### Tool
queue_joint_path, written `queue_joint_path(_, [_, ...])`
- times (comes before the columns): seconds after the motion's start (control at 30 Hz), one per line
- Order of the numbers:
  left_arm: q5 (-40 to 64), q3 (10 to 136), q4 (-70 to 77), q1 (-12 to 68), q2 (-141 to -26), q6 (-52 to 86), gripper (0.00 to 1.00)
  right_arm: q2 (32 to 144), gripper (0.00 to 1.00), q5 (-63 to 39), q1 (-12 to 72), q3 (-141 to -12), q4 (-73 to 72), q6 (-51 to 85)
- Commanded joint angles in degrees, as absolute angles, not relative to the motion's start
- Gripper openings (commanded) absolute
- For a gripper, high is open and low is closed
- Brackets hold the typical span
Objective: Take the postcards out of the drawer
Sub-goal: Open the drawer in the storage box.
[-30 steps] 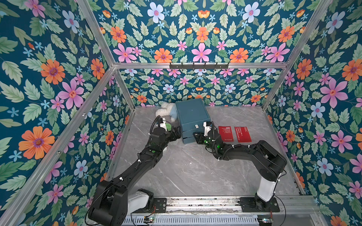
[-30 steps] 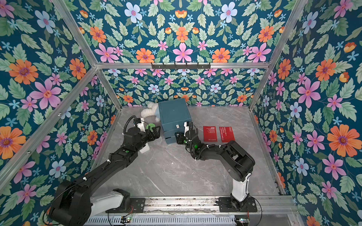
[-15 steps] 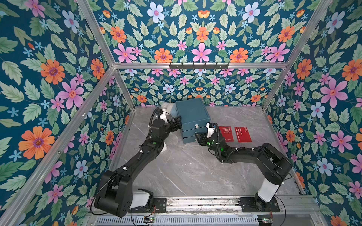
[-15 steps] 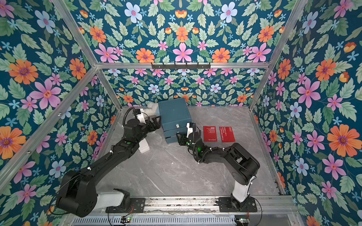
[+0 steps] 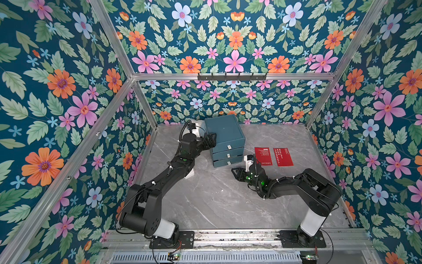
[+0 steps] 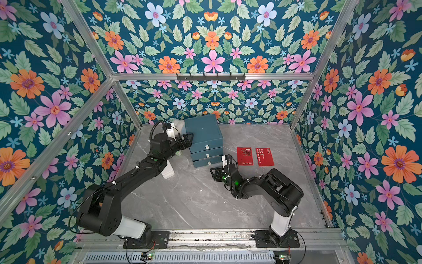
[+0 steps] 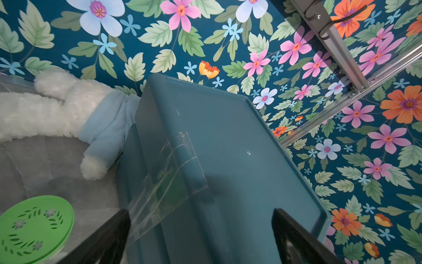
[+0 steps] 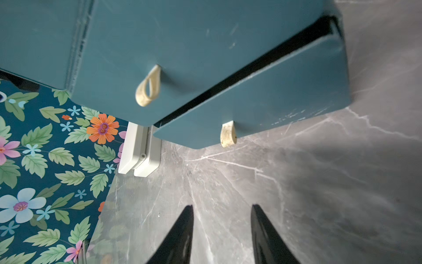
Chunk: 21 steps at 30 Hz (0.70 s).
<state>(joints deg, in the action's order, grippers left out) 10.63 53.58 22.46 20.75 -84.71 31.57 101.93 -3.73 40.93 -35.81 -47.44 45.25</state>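
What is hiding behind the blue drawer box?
A fluffy white plush toy with a light blue sleeve lies by the back corner of the drawer box. The box and the left arm cover most of it in both top views.

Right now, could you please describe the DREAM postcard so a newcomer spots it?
Find the teal drawer chest on the marble table. To its right lie two red cards; the DREAM postcard is nearer the chest than the other red postcard, with DREAM lettered along its near edge.
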Motion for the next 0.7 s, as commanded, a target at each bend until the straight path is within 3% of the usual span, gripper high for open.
queue_joint_path(0.0, [12.3,54.5,22.69,20.65,-85.49,31.15,1.0,104.35,0.44,-3.84,40.98,-37.17,-53.07,46.31])
queue_joint_path(0.67, [12.92,54.77,21.44,20.65,-86.54,30.4,1.0,118.01,0.43,-1.41,39.63,-49.5,-55.98,44.16])
